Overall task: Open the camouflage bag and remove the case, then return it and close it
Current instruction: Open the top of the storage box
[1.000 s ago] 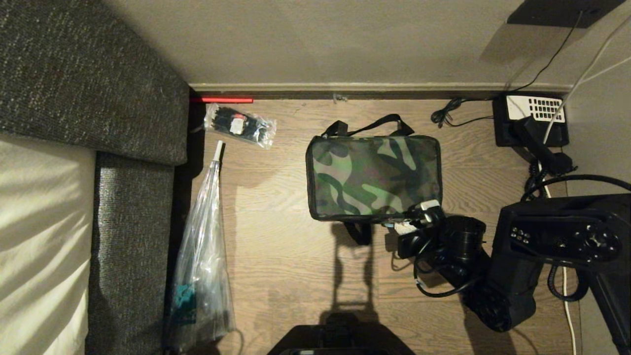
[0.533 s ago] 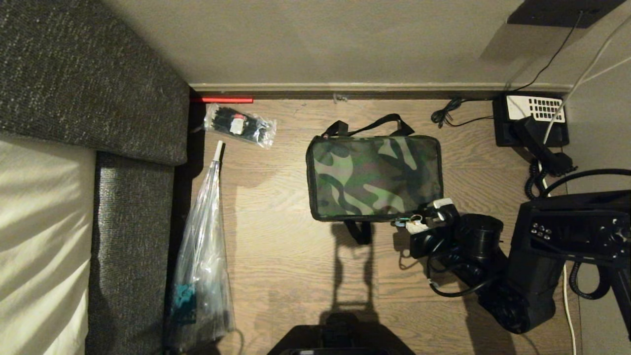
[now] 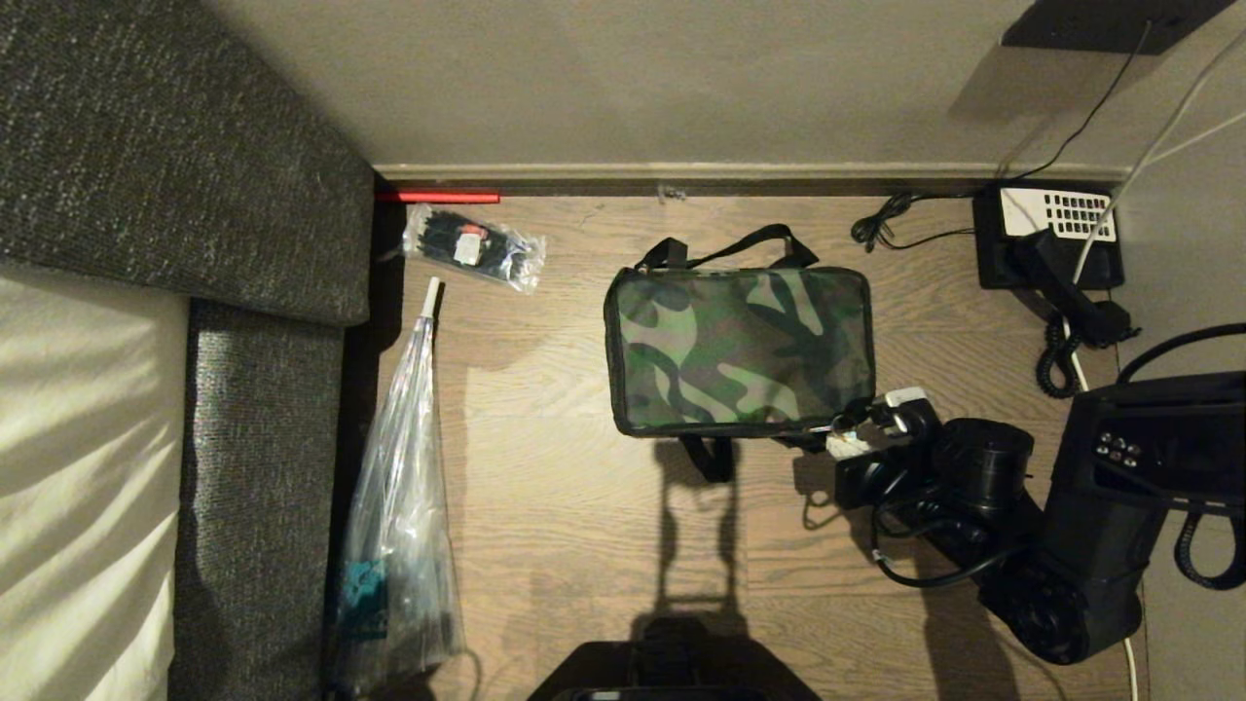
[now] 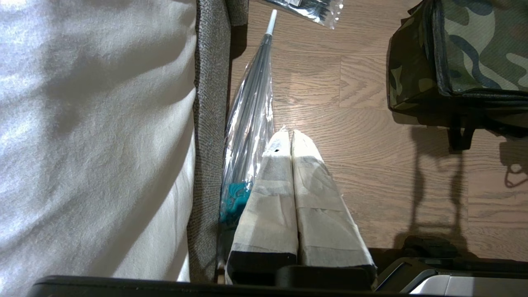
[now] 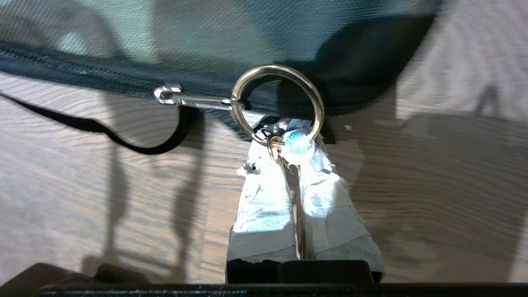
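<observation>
We see one boxy camouflage bag (image 3: 738, 350) of soft green, black and tan cloth, lying shut on the wooden floor (image 3: 565, 506). Its long side runs left to right, and its black carry strap (image 3: 725, 248) is on the far side. We count one clear plastic bag and one folded clear umbrella to the left. Our right end effector (image 3: 857, 435) reaches in from the right, low at the bag's near right corner, clenched on a shiny metal ring (image 5: 276, 101) clipped to the zip pull. Our left end effector (image 4: 288, 136) hangs near the sofa with its fingers pressed together, holding nothing.
</observation>
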Available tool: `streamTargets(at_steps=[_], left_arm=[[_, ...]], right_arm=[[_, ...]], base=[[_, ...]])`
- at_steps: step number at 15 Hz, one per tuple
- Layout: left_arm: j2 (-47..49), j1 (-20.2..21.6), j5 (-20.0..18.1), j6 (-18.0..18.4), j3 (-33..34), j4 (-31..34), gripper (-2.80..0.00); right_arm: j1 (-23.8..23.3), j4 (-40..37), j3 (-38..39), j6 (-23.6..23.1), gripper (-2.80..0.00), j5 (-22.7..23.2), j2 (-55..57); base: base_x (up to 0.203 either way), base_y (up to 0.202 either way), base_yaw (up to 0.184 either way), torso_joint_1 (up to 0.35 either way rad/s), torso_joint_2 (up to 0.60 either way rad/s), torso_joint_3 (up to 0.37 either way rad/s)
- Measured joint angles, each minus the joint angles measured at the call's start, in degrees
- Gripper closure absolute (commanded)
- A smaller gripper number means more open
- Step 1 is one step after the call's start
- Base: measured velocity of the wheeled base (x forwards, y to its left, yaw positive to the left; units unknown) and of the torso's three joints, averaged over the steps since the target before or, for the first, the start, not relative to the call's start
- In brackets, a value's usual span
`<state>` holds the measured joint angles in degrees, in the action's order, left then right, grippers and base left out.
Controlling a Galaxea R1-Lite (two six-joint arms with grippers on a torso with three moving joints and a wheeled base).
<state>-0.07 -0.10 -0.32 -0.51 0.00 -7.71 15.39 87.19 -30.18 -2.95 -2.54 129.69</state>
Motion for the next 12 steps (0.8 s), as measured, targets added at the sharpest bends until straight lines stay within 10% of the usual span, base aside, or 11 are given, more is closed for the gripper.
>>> streamTargets(at_steps=[12], left_arm=[[0.0, 0.0, -0.02, 0.0, 0.0, -0.01, 0.0]], right_arm=[[-5.08, 0.0, 0.6, -1.97, 0.0, 0.75, -0.25]], base=[[0.0, 0.0, 0.0, 0.0, 0.0, 0.0]])
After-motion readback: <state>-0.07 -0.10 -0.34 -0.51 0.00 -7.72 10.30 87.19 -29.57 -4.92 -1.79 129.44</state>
